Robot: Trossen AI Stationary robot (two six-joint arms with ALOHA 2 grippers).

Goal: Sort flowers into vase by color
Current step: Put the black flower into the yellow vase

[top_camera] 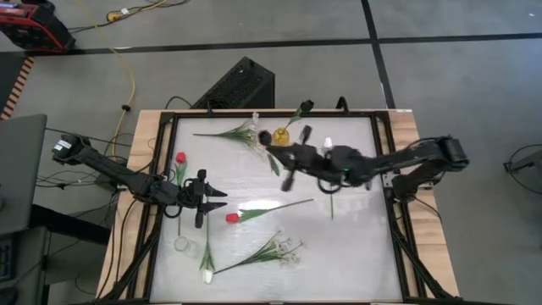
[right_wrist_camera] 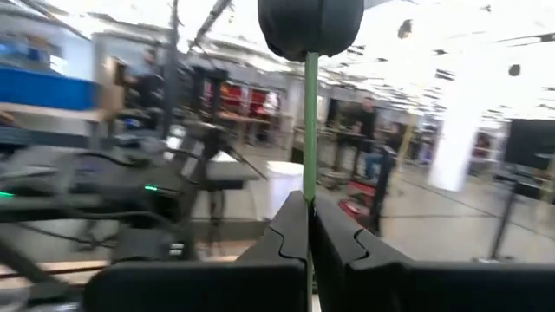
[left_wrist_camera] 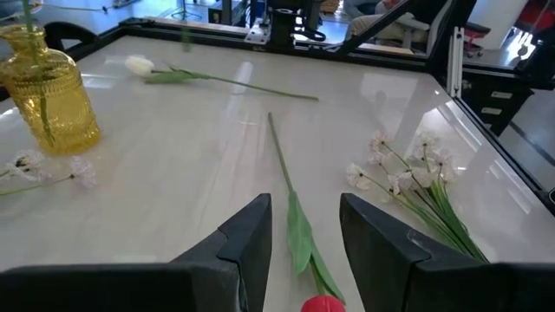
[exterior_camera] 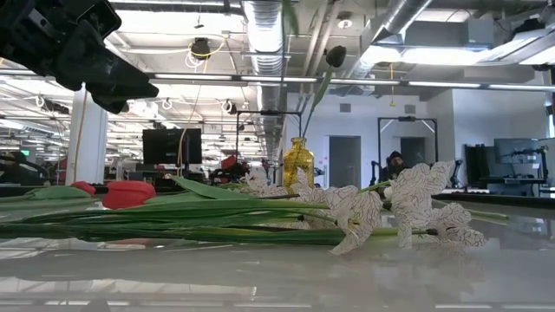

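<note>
White worktop (top_camera: 356,246): right pincer (right_wrist_camera: 308,227) pinches a dark-budded stem (right_wrist_camera: 310,130) near the yellow vase (top_camera: 281,135); lower vertically. Left pincer (left_wrist_camera: 299,227) is spread.

Across the glossy pale surface (exterior_camera: 277,277) lie long green-stemmed artificial flowers: two red tulip buds (exterior_camera: 127,192) at the left, and a spray of small white veined blossoms (exterior_camera: 408,208) at the right. Behind them stands an amber ribbed glass vase (exterior_camera: 297,165) holding a thin green stem topped by a dark bud (exterior_camera: 336,55). A dark robot arm (exterior_camera: 74,48) hangs in the upper left corner.
</note>
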